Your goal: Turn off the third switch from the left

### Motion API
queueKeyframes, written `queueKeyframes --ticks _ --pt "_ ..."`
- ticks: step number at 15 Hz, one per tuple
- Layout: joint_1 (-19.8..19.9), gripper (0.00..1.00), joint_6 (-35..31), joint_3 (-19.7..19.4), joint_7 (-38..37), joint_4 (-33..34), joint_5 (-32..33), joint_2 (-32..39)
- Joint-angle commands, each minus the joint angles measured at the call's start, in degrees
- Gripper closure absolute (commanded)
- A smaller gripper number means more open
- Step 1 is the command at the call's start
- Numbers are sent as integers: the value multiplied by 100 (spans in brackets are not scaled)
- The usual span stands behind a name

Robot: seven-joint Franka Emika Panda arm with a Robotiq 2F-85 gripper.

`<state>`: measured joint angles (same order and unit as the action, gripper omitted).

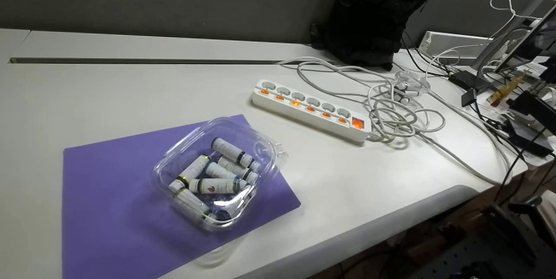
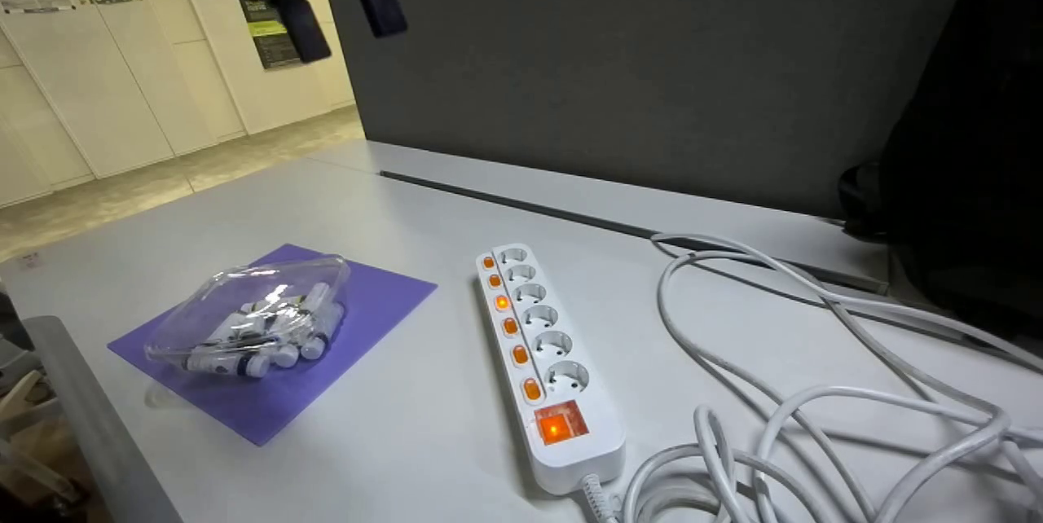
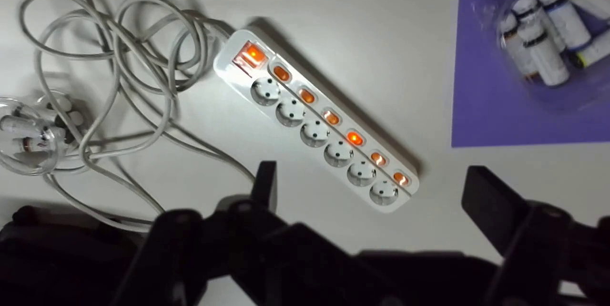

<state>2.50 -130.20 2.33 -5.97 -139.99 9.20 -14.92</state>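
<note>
A white power strip (image 1: 304, 116) lies flat on the table with a row of small orange switches. It also shows in an exterior view (image 2: 525, 319) and in the wrist view (image 3: 318, 116). The third switch (image 1: 295, 103) from the end away from the cord glows brightly; it also glows in an exterior view (image 2: 502, 303) and in the wrist view (image 3: 354, 138). The large main switch (image 2: 561, 425) at the cord end is lit too. My gripper (image 2: 350, 38) is open and empty, high above the table. In the wrist view its fingers (image 3: 371, 175) are wide apart.
A clear plastic box (image 1: 217, 120) with several small bottles stands on a purple sheet (image 1: 100, 227). Tangled grey cables (image 1: 404, 116) lie at the strip's cord end, with a clear container (image 3: 31, 153) of bottles among them. A black backpack (image 1: 369, 14) stands against the dark partition (image 1: 152, 1).
</note>
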Motion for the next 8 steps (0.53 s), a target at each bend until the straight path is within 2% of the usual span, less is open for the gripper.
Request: queueKeyframes --ticks 1,4,5,8 --pt "66 0 -894 -60 -751 1 -257 463" --pt "154 0 -1403 -135 -1182 42 -396 971" --pt "81 0 -1221 -120 -810 -37 -298 706" --pt "111 0 -1423 -189 -943 -26 -371 1001"
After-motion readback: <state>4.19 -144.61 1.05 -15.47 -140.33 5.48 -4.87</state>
